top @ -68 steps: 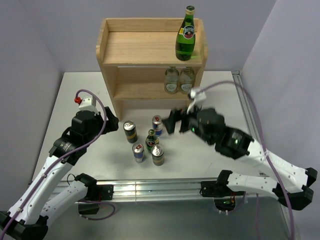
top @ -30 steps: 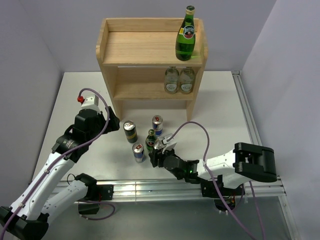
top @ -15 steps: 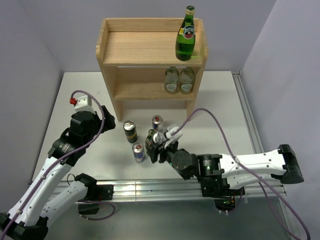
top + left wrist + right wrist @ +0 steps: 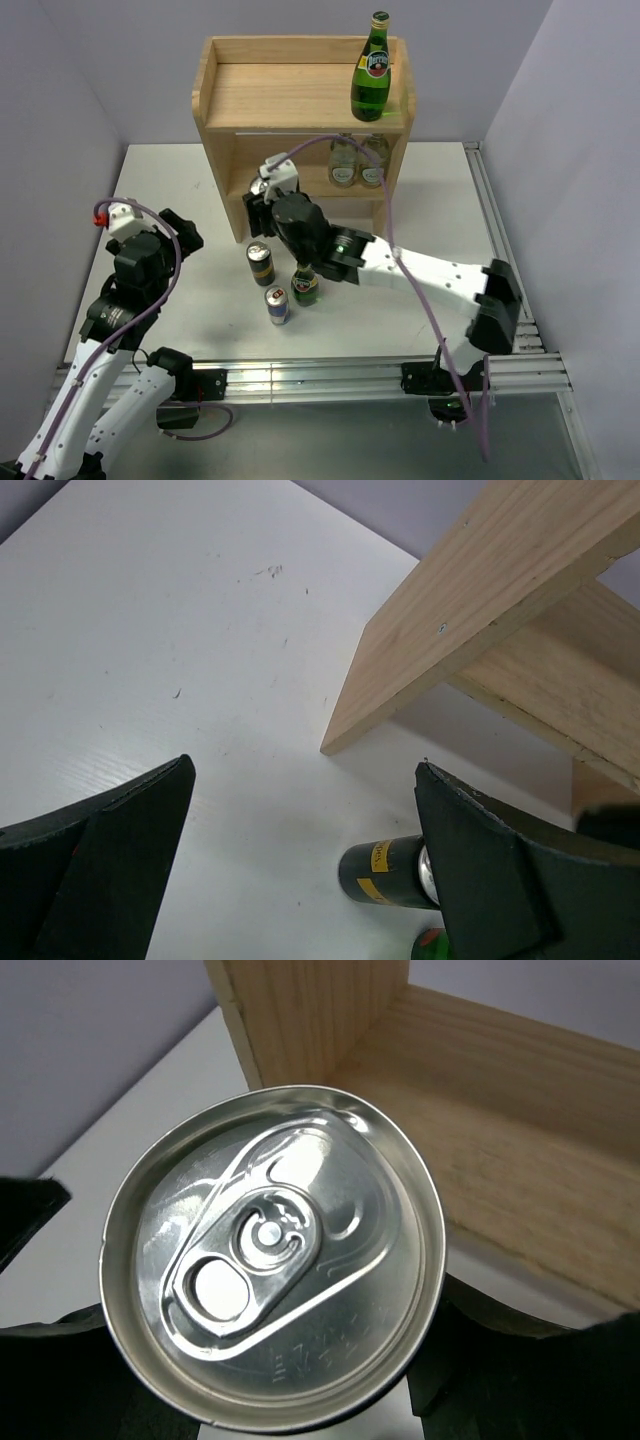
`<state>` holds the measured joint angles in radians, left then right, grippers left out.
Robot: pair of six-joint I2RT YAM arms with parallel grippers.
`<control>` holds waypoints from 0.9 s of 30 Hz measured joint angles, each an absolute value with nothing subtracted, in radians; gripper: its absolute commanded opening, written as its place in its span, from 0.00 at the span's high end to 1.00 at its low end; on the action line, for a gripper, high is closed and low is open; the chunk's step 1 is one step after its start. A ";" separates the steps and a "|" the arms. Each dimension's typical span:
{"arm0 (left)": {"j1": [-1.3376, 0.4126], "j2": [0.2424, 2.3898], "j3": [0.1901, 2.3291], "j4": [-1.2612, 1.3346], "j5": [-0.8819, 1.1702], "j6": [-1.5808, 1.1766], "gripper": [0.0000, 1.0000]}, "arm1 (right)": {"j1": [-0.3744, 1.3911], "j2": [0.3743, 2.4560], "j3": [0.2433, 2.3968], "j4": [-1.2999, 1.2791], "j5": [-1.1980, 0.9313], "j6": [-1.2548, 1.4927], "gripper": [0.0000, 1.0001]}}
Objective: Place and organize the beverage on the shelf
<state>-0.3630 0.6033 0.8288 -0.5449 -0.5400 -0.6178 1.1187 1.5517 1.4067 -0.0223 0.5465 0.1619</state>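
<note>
Right tool (image 4: pixel 258 205) closed on a silver-topped can (image 4: pixel 270 1300), held at the left end of the shelf's (image 4: pixel 300 128) lower tier, just beside the side panel (can's side colour hidden; contact with the board: cannot tell). Left tool (image 4: pixel 302 770) spread wide, holding nothing, above the surface (image 4: pixel 170 180). Standing on the surface: black can (image 4: pixel 260 263), blue can (image 4: pixel 277 304), green bottle (image 4: pixel 304 285). Tall green bottle (image 4: pixel 372 70) upright on the shelf top, right side.

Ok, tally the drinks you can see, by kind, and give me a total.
Green bottles: 2, the shelf-top bottle and the tabletop bottle.
Pale bottles: 2.
Cans: 3, the black-and-gold can, the blue-and-silver can, the held can.
Total: 7 in view; the right arm could hide more.
</note>
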 measured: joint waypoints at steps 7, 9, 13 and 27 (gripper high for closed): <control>-0.363 0.597 0.828 -0.543 -0.540 -0.617 0.01 | 1.035 1.790 1.666 -0.080 0.458 0.130 1.00; -0.363 0.594 0.828 -0.543 -0.540 -0.617 0.01 | 1.021 1.820 1.715 -0.091 0.447 0.125 1.00; -0.363 0.598 0.828 -0.543 -0.540 -0.617 0.01 | 1.004 1.861 1.786 -0.089 0.442 0.109 1.00; -0.361 0.593 0.828 -0.543 -0.536 -0.616 0.01 | 1.002 1.995 1.821 0.063 0.539 0.059 1.00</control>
<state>-0.3614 0.5926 0.8280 -0.5430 -0.5362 -0.6163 1.0019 1.9949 1.8214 0.0628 0.5388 0.0593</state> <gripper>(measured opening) 0.993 0.668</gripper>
